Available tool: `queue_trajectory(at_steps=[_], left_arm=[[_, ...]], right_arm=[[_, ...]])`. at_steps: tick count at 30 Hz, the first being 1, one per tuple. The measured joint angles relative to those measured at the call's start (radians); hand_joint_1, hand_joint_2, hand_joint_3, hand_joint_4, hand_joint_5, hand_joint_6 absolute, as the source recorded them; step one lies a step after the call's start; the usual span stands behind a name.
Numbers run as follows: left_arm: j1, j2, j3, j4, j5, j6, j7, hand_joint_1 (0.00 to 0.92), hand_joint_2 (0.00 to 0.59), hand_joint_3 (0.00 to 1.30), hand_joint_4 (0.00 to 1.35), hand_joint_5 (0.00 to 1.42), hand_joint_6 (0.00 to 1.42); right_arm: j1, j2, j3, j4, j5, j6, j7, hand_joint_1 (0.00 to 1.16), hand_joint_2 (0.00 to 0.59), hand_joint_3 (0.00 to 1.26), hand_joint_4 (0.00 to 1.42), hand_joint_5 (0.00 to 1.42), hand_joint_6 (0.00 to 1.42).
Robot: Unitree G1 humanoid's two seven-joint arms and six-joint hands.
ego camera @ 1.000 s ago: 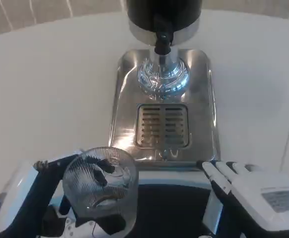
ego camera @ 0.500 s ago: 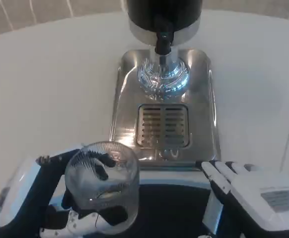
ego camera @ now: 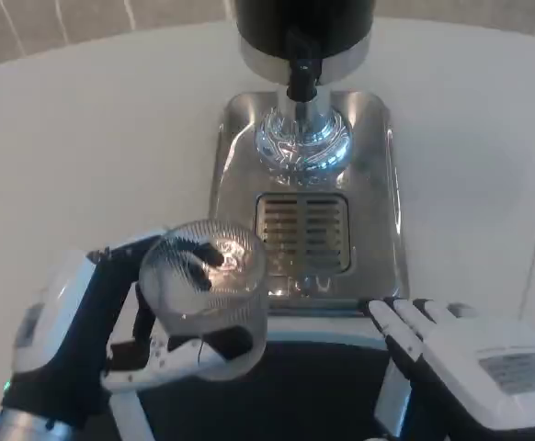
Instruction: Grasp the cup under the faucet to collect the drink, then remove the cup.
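My left hand point(ego camera: 97, 331) grips a clear ribbed cup point(ego camera: 210, 289) at the lower left, held above the table just in front of the steel drip tray point(ego camera: 378, 230). The cup's open top faces up and it looks empty. The black faucet spout point(ego camera: 301, 78) hangs from the dispenser point(ego camera: 304, 28) at the top centre, well beyond the cup. Below it lies the slotted drain grille point(ego camera: 302, 231). My right hand point(ego camera: 474, 363) rests at the lower right with its fingers stretched toward the tray's front edge, holding nothing.
The white round table point(ego camera: 84, 156) spreads to the left and right of the tray. A dark band of my own body point(ego camera: 295, 386) fills the bottom centre between the hands.
My left hand has lifted the cup and carried it forward and a little right, closer to the tray's front edge. The right hand has barely moved.
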Motion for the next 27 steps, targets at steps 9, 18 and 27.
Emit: queue_trajectory(at_steps=[9,18,27], left_arm=[[-0.163,-0.008,-0.044,0.190,0.057,0.001,0.106,0.548,0.018,0.99,1.15,1.30,0.52],[-0.332,-0.023,-0.118,0.428,0.132,0.013,0.229,0.548,0.018,0.99,1.15,1.30,0.52],[-0.495,-0.036,-0.168,0.666,0.154,0.024,0.346,0.548,0.018,0.99,1.15,1.30,0.52]], right_arm=[[0.024,0.000,-0.080,0.000,0.080,-0.026,0.001,0.43,0.474,0.00,0.00,0.00,0.00],[0.038,0.000,-0.135,0.000,0.132,-0.051,0.021,0.44,0.482,0.00,0.00,0.00,0.00],[0.012,-0.002,-0.181,0.000,0.158,-0.037,0.069,0.45,0.484,0.00,0.00,0.00,0.00]])
